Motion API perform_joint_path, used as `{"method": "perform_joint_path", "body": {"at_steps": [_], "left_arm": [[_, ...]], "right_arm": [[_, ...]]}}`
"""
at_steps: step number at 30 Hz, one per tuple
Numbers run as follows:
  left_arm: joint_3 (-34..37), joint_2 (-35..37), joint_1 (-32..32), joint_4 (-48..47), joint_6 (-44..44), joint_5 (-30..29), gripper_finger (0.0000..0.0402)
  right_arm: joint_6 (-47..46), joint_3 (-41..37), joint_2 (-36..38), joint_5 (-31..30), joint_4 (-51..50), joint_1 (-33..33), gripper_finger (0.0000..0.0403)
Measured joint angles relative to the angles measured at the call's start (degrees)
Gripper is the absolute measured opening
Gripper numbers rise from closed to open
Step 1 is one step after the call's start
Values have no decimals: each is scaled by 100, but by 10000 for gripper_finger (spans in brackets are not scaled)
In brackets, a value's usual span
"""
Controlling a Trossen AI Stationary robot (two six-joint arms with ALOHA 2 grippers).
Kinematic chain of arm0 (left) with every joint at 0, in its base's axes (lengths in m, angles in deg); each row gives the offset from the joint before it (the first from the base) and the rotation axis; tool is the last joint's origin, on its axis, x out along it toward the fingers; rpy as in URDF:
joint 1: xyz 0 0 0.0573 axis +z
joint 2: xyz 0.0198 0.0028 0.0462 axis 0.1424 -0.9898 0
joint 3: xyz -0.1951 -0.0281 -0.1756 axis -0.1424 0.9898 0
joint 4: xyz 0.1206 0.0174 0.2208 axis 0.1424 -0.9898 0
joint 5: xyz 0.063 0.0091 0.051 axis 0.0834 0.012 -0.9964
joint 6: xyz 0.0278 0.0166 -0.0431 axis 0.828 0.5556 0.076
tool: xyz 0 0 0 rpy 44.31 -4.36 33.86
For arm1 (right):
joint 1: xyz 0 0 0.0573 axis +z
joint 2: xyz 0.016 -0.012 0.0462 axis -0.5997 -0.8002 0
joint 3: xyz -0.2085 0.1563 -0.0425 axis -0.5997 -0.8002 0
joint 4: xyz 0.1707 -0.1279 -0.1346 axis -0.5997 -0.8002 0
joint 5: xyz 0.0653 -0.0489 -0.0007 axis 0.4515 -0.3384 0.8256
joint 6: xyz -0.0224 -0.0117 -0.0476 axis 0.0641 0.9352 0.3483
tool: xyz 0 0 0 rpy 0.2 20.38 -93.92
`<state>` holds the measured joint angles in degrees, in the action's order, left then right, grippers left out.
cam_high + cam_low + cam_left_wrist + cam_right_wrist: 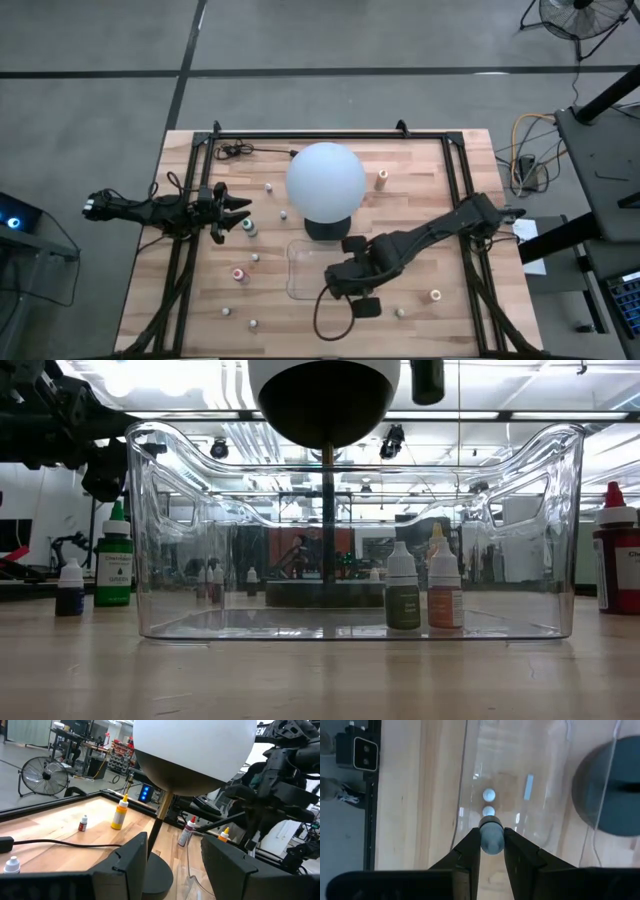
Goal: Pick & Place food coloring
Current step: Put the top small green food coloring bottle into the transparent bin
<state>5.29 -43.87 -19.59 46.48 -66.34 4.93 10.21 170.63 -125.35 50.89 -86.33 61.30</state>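
My right gripper is shut on a tiny food coloring bottle with a grey top, above the clear tray. In the high view this gripper hangs over the tray's near right part. Two food coloring bottles stand upright on the tray's floor. Several more stand scattered on the wooden table, among them a teal one and a pink one. My left gripper waits open at the table's left, pointing level toward the white globe lamp. My right gripper pinches the small bottle's upper end between its two fingertips. The fingers come from above, pointing steeply down. The bottle is lifted clear, over the tray's floor; its lower part is hidden under its own top.
The globe lamp's dark base stands just beyond the tray's far edge. A black camera with its cable sits near the table's front edge. A black frame runs along the table's far edge and sides. A green bottle and a red one flank the tray.
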Motion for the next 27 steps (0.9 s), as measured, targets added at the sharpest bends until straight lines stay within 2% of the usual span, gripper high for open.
{"method": "perform_joint_path", "body": {"at_steps": [11, 27], "left_arm": [[0, 0, 0, 0, 1, 0, 161], [0, -2, -1, -2, 2, 0, 161]], "right_arm": [[246, 537, -775, 0, 2, -35, 65], [542, 572, -1419, -47, 413, -219, 65]]}}
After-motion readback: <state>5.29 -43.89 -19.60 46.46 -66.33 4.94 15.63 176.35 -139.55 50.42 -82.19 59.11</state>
